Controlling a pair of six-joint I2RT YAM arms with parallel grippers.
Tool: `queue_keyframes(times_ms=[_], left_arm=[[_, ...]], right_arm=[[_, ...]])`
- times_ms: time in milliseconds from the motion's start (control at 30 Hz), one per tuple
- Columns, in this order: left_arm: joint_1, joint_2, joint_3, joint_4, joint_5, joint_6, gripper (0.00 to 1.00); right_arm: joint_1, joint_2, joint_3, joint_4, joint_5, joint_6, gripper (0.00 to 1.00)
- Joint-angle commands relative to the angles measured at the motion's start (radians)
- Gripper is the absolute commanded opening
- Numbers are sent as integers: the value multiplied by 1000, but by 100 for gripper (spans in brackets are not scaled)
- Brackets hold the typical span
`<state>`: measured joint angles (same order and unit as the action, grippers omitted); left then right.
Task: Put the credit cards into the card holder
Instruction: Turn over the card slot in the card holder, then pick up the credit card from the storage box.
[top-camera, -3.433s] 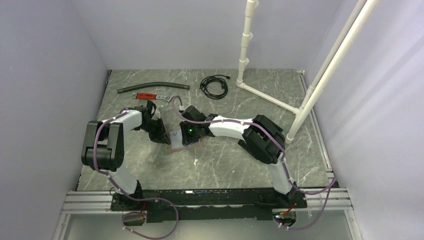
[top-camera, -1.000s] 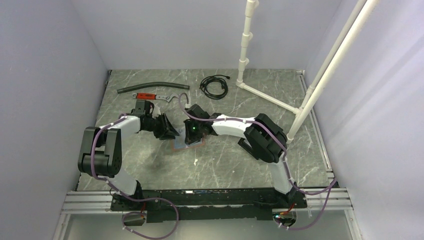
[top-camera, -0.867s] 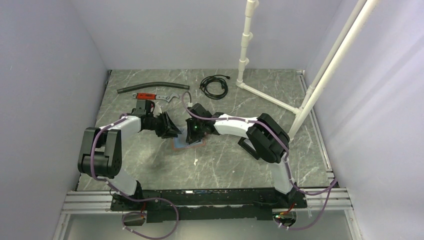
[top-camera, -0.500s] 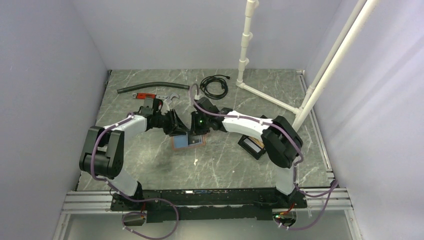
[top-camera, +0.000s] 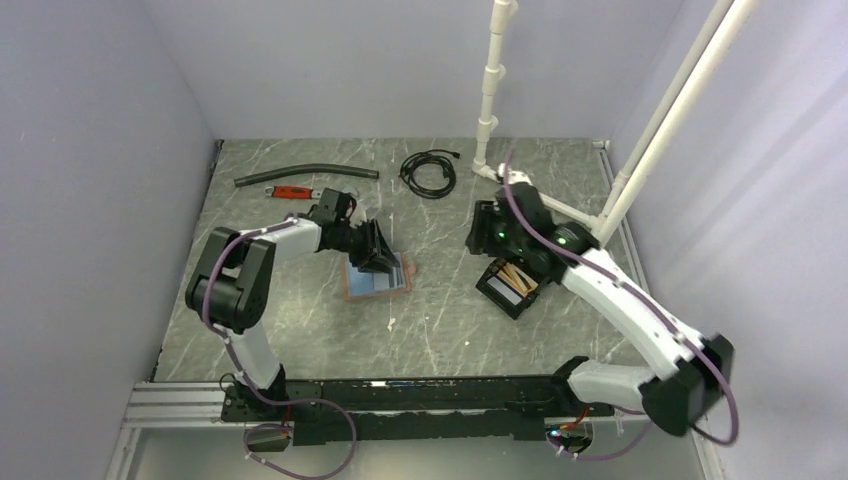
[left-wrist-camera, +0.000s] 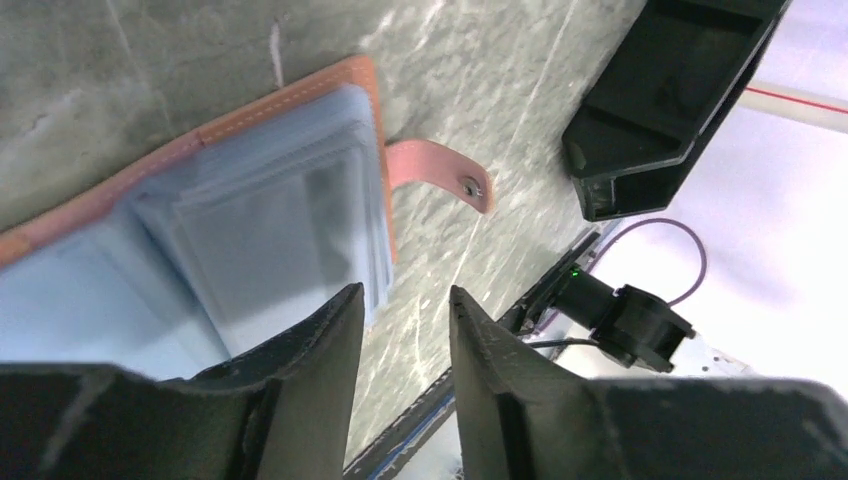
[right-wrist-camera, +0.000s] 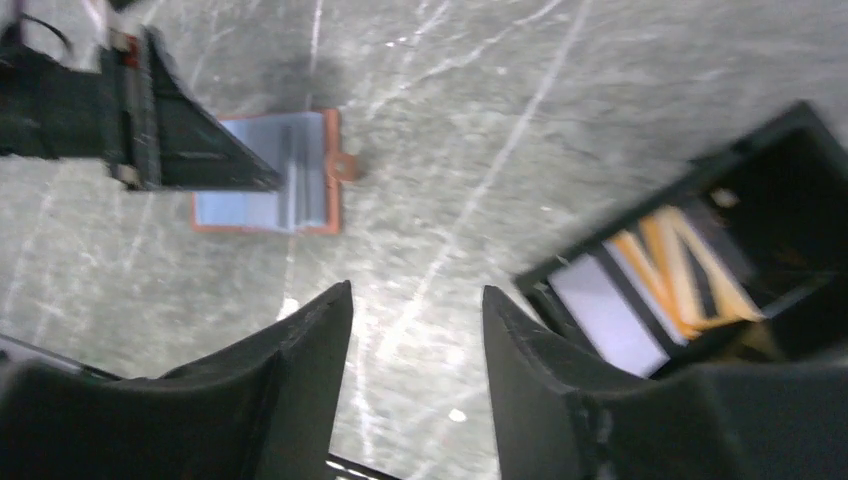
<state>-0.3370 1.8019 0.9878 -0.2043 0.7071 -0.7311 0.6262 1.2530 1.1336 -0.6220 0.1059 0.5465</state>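
Observation:
The black box lies right of centre, also in the right wrist view and the left wrist view. A gold striped card and a grey-white card lie inside it. The tan wallet lies open, showing bluish plastic sleeves and a snap strap. My left gripper is open and empty, low over the wallet's far edge. My right gripper is open and empty, raised just left of the black box.
A black hose, a red-handled tool and a coiled black cable lie at the back. A white pipe frame stands at the back right, close behind the right arm.
My right gripper left the wallet, swung right and rose beside the black box, which its arm had covered. My left gripper moved right onto the wallet.

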Motion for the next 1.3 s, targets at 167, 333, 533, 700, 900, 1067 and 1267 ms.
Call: queue_keyframes(times_ms=[167,333,533,700,900,1067,1267], left_arm=[[-44,-362,-2,1,-42,19,60],[-271,-297,-63,283,-117,-177,59],[-467,-113,14,398,-275,-312,57],[-547,81,55,554,-297,-439,57],[-608,198,24,744,-413,-537,58],[-636,230,29,767,-533,-547,56],[-638,280,28,819,-551,-579,48]], right_arm=[[-251,-307,-256,-113,-142,-105,86],[-271,-246,-296,-61,-110,-117,87],[-273,-84,-242,-74,40,-140,83],[-285,-115,-331,134,12,-247,84],[-359,-78,-292,87,-63,-170,85],[-400,-27,-291,52,-101,-166,82],[-405,-19,-263,20,-54,-197,75]])
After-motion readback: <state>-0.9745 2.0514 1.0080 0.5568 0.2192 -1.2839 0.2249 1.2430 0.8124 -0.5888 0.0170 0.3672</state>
